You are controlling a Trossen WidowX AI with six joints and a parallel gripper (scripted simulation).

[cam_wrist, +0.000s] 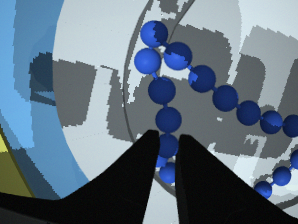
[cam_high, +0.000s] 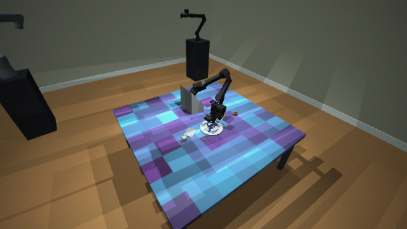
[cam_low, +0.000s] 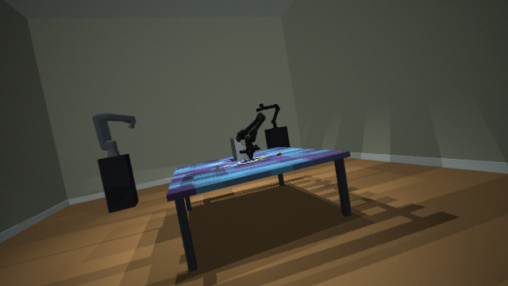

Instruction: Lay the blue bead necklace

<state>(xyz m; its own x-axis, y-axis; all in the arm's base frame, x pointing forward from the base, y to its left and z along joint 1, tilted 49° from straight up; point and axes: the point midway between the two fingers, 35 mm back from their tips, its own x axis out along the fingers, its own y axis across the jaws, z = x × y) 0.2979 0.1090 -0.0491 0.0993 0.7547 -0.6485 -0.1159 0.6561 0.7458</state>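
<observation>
The blue bead necklace (cam_high: 209,128) (cam_wrist: 162,90) lies in a loose, bent loop over the white round bead board (cam_high: 205,133) (cam_wrist: 90,30). In the wrist view its beads make a sharp corner at the upper left, and one strand runs off to the right, inside the thin curved line of the groove. My gripper (cam_high: 210,124) (cam_low: 251,158) (cam_wrist: 166,141) points down low over the board. Its fingertips are close together with a bead of the left strand between them, so it is shut on the necklace. The part behind the fingers is partly hidden.
A grey upright panel (cam_high: 191,103) (cam_low: 236,151) stands behind the board. A pale cube (cam_high: 184,138), a white flat piece (cam_high: 190,132) and small bits (cam_high: 206,139) lie near the board. A yellow thing (cam_high: 223,117) (cam_wrist: 11,175) is beside it; a small orange object (cam_high: 235,113) lies beyond.
</observation>
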